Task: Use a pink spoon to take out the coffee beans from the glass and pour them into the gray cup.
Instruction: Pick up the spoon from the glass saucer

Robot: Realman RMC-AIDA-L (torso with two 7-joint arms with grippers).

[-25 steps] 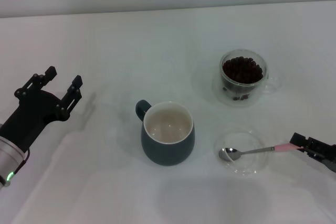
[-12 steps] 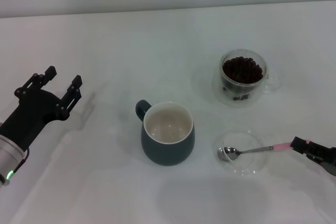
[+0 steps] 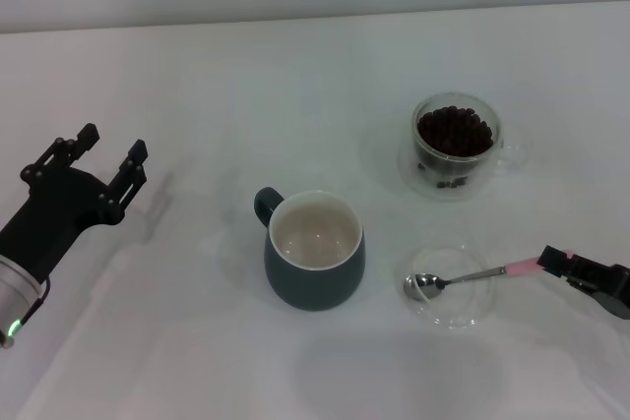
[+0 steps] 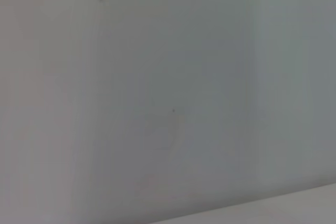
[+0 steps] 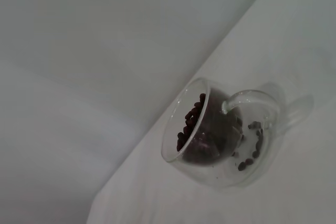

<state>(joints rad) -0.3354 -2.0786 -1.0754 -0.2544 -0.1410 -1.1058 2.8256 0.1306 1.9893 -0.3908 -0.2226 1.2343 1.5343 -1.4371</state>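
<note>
The pink spoon point(image 3: 425, 285) rests its metal bowl in a flat clear dish point(image 3: 471, 310), its pink handle pointing right. My right gripper point(image 3: 551, 261) at the right edge is closing on the end of that handle. The glass point(image 3: 455, 147) point(image 5: 218, 142) holds a heap of dark coffee beans point(image 3: 454, 131) point(image 5: 191, 121) and stands behind the dish. Left of the dish is the gray cup point(image 3: 315, 268), upright, its cream inside showing no beans. My left gripper point(image 3: 96, 156) hovers open at the far left, away from everything.
Everything stands on a plain white table point(image 3: 197, 66) with a pale wall behind its far edge. The left wrist view shows only a blank pale surface.
My right gripper has shifted a little left and farther back with the spoon handle, sliding the bowl slightly left in the dish. The left arm has drifted slightly left.
</note>
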